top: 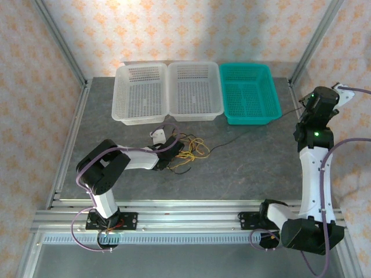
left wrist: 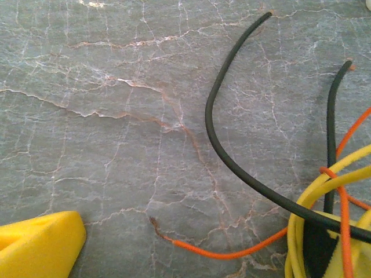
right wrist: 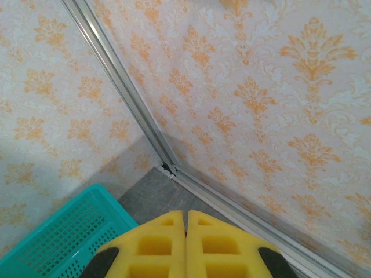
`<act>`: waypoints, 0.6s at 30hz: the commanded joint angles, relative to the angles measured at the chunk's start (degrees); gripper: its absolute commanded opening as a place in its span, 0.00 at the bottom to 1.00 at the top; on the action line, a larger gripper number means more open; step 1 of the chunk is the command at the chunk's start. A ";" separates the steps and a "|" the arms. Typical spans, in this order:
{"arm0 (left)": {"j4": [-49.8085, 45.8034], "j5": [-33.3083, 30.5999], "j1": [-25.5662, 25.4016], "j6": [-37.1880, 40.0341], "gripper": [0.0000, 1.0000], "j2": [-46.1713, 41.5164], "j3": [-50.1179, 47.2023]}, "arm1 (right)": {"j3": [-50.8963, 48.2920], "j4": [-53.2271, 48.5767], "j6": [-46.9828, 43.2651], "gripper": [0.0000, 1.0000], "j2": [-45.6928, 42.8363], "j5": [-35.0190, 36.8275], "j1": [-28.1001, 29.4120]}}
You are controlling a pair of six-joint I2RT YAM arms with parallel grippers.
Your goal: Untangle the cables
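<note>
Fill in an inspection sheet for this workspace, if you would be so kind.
Surface: grey marbled table.
Job's things: cables, black, yellow, orange, tangled in one heap, except one black cable drawn out to the right hand.
Clutter: white baskets, teal basket, all empty.
Hands: left hand open at the heap; right hand shut, raised near the corner.
Cables: purple-grey arm leads loop by both bases.
Surroundings: patterned walls, metal frame.
</note>
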 commanded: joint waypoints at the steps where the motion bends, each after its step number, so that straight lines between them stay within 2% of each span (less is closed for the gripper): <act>1: -10.89 -2.21 2.20 1.29 0.99 1.52 -2.50 | 2.10 1.32 -0.12 0.00 -0.42 -0.11 -0.25; 5: -11.05 -2.16 2.24 1.73 0.99 1.57 -2.08 | 4.04 1.09 -1.62 0.00 -1.00 1.08 -0.26; 11: -9.43 -1.35 2.15 3.68 1.00 -3.62 -2.95 | 3.28 4.03 -2.36 0.00 -3.00 -13.08 -0.24; 15: -7.20 1.74 2.11 6.77 1.00 -10.33 -3.14 | 3.69 4.90 -3.52 0.00 -3.38 -25.90 -0.20; 18: -5.36 4.52 2.11 9.57 1.00 -15.73 -2.71 | 3.32 5.22 -2.99 0.00 -4.29 -29.82 -0.19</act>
